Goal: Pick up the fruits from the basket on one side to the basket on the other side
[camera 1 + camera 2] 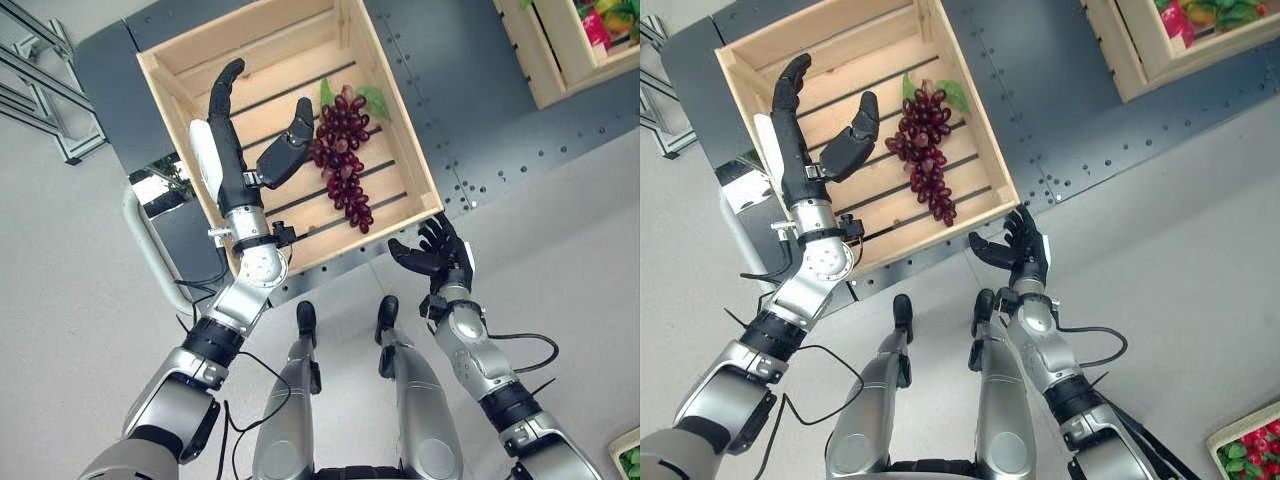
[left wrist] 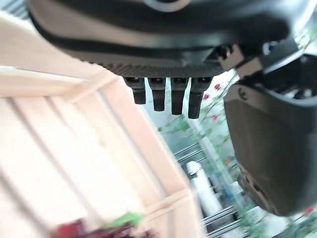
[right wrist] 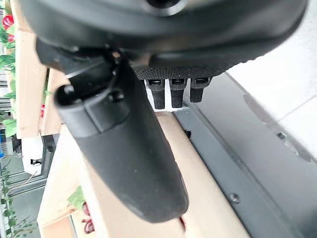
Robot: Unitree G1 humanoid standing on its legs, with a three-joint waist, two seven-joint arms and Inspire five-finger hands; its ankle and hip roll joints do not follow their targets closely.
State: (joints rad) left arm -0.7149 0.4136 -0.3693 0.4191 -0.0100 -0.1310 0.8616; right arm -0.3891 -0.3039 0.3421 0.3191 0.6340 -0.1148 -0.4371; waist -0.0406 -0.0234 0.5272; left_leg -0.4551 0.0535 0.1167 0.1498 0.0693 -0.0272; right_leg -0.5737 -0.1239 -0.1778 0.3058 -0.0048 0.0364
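A bunch of dark red grapes (image 1: 345, 155) with green leaves lies inside the light wooden slatted basket (image 1: 398, 118) on a dark grey platform. My left hand (image 1: 232, 150) hovers over the basket's left half, open with fingers straight and its thumb (image 2: 272, 153) reaching toward the grapes without touching them. My right hand (image 1: 437, 255) is open and holds nothing, just outside the basket's near right corner. In the right wrist view its thumb (image 3: 129, 163) lies across the basket's edge (image 3: 193, 173). A second wooden basket (image 1: 545, 60) stands at the back right with colourful fruits (image 1: 605, 20) in it.
The dark grey platform (image 1: 480, 110) carries both baskets, with a bare strip between them. A metal rack (image 1: 40, 80) stands at the far left. A tray of red fruit (image 1: 1250, 450) sits on the pale floor at the lower right.
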